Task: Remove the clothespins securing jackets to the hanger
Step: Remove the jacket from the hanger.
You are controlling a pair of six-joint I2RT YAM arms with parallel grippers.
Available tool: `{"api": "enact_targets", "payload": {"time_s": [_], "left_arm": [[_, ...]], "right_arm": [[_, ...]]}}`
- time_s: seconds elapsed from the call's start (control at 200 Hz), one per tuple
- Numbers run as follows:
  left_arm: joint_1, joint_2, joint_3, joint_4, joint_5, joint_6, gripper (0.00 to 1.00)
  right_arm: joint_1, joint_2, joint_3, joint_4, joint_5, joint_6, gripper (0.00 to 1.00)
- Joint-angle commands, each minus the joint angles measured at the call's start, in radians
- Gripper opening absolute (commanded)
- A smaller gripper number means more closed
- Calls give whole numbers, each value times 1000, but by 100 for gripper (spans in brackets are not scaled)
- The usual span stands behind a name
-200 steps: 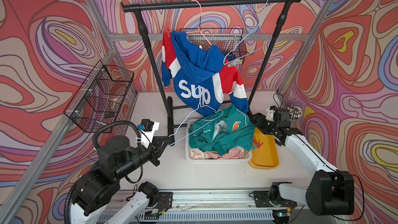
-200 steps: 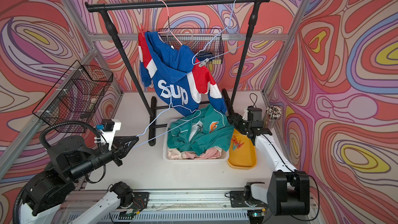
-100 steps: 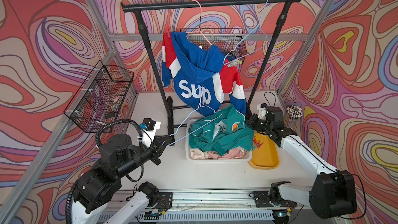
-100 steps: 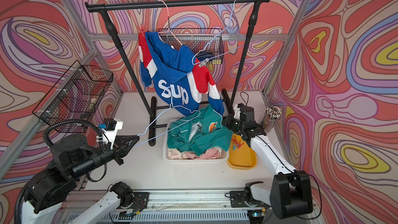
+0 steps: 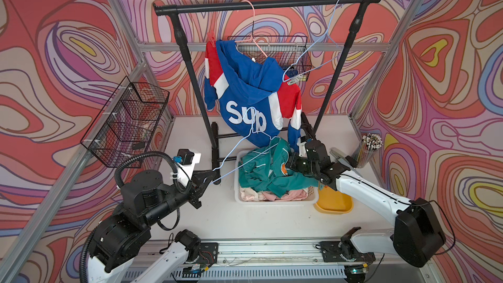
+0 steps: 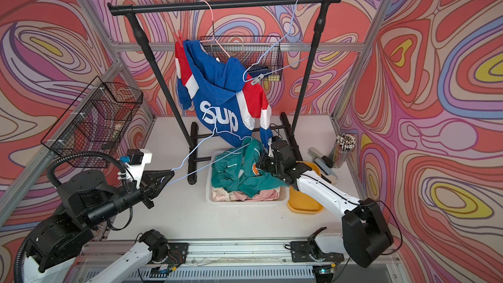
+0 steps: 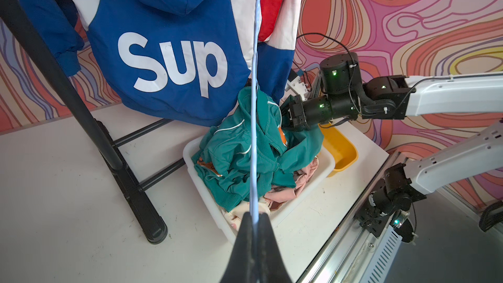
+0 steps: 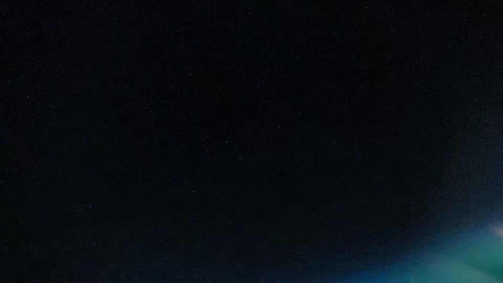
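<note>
L claw (image 7: 255,217) clamps hanger (image 7: 253,142); R claw (image 7: 285,115) closed in teal jkt (image 7: 234,153), hold unclear; 2 jkts (image 5: 245,96); 2 pegs (image 5: 211,37)

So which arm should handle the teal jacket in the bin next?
Right, probably: the right gripper is shut with its tip in the teal jacket, while the left gripper is clamped on the blue hanger.

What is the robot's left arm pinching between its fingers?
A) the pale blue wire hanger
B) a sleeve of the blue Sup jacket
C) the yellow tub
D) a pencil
A: in the left wrist view the left fingers are closed on the pale blue wire hanger, which runs out from between them.
</note>
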Motion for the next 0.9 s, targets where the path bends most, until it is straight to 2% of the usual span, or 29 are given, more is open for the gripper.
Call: {"api": "enact_targets", "payload": {"time_s": [0.0, 0.245, 0.461, 0.581, 0.736, 0.771, 0.846, 0.891], "left_arm": [[3, 16, -2, 31, 17, 8, 0], [4, 38, -8, 42, 55, -9, 0], [4, 21, -33, 78, 51, -38, 0], [3, 30, -47, 96, 57, -58, 0], [3, 65, -31, 117, 99, -70, 0], [4, 75, -18, 118, 110, -73, 0], [4, 89, 3, 124, 132, -81, 0], [4, 93, 13, 126, 144, -87, 0]], "right_arm": [[25, 78, -75, 62, 75, 73, 1], [92, 269, -192, 283, 136, 179, 0], [96, 314, -146, 246, 212, 171, 2], [96, 189, -124, 173, 253, 130, 13], [91, -46, -30, -40, 347, -36, 43], [77, -87, 5, -90, 332, -94, 49], [22, -148, 39, -159, 271, -155, 56], [-45, -196, 39, -179, 200, -178, 60]]}}
